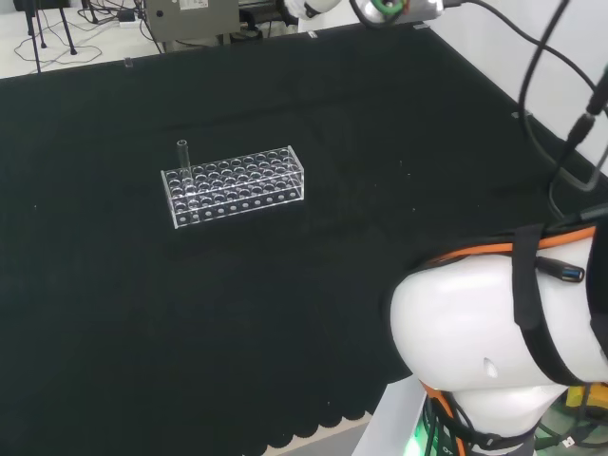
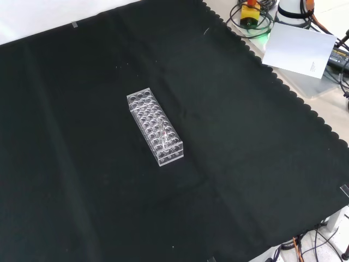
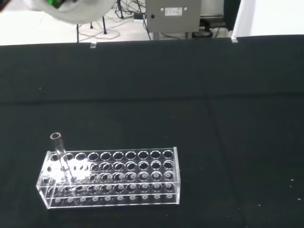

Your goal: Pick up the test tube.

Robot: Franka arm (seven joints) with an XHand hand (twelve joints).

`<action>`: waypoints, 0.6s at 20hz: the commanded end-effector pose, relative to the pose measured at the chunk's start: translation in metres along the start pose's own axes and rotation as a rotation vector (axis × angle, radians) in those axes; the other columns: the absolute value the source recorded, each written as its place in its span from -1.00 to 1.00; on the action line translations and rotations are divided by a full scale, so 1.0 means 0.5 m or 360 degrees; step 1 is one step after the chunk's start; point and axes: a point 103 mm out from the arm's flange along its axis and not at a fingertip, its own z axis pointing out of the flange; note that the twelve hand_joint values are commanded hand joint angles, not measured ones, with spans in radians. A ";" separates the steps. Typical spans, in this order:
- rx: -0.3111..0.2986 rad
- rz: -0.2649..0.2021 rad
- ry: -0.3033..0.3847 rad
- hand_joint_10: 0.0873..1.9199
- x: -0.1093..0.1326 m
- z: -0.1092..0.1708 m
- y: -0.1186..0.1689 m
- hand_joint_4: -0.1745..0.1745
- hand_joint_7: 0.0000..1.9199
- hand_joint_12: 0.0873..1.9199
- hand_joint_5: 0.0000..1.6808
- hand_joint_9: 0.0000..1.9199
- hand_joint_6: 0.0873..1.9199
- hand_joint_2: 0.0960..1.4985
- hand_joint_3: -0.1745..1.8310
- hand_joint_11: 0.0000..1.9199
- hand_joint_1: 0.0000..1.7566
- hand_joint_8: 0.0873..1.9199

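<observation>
- Bench: black cloth [image 1: 313, 313] covers the work surface; its scalloped hem runs along the right side in the front view and along the lower edge in the head view.
- Rack: one clear plastic test tube rack [image 1: 235, 186] stands on the cloth, a long box with rows of round holes; in the head view it sits left of centre, well apart from the white arm link [image 1: 484, 332] at the lower right; in the front view the rack [image 2: 155, 128] lies near the middle of the cloth, its long side running diagonally from upper left to lower right; in the wrist view the rack [image 3: 111, 178] is seen side-on.
- Task item: one clear glass test tube [image 1: 183, 163] stands in the rack, in a hole at the rack's left end as the head view shows it; it is roughly upright with a slight tilt, and its open mouth rises above the rack's top plate; in the wrist view the tube [image 3: 60, 156] leans a little, its rim clear of the rack; in the front view the tube [image 2: 164, 134] is faint, towards the rack's lower right end.
- Contact: nothing touches the tube except the rack.
- Hand: whether its fingers are straight or curled cannot be told; a blurred white shape [image 3: 71, 10] at the wrist view's edge gives no detail.
- Surroundings: a grey box [image 3: 172, 14] and cables stand on the floor beyond the cloth's far edge.
</observation>
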 end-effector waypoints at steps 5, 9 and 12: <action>0.0128 -0.0273 0.0107 0.02 0.130 0.044 0.169 -0.64 -0.93 0.54 -0.71 -0.89 -0.88 -0.17 -0.22 -1.00 -0.12 -0.06; 0.0198 -0.0366 0.0134 0.02 0.161 0.072 0.228 -0.66 -0.89 0.56 -0.69 -0.86 -0.88 -0.18 -0.22 -1.00 -0.11 -0.06; 0.0256 -0.0407 0.0133 0.02 0.178 0.099 0.267 -0.67 -0.87 0.58 -0.67 -0.85 -0.88 -0.18 -0.22 -1.00 -0.10 -0.06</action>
